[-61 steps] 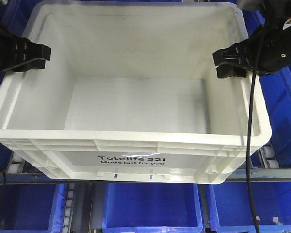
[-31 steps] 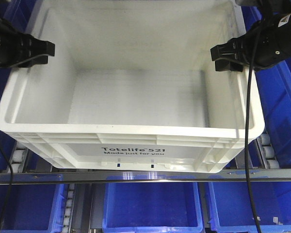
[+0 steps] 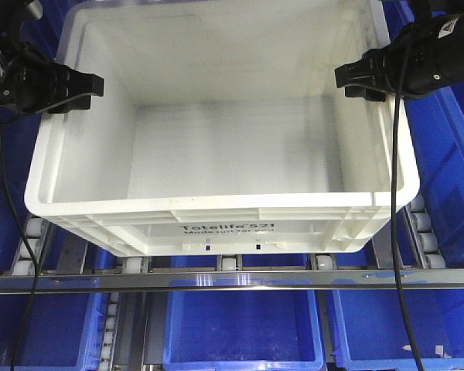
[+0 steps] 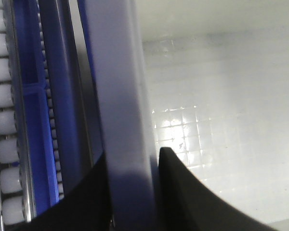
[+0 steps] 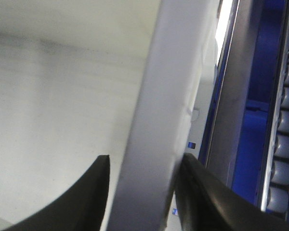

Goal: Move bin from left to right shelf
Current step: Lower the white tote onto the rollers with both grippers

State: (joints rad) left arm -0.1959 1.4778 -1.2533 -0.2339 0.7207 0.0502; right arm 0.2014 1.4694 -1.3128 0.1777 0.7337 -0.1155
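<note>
The left gripper (image 3: 89,83), upper left, and the right gripper (image 3: 349,77), upper right, each clamp the rim of the bin (image 3: 224,147). It is likely mid-transfer, so both arms must move together, level.

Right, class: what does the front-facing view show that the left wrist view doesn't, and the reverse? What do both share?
Front-facing only: the whole bin with its black print, the right gripper at its right rim, and blue bins on the shelf below.
Left wrist only: the left gripper up close, its fingers straddling the rim wall, and the grid pattern on the bin's floor.
Shared: the white bin, the left gripper, the white rollers.
</note>
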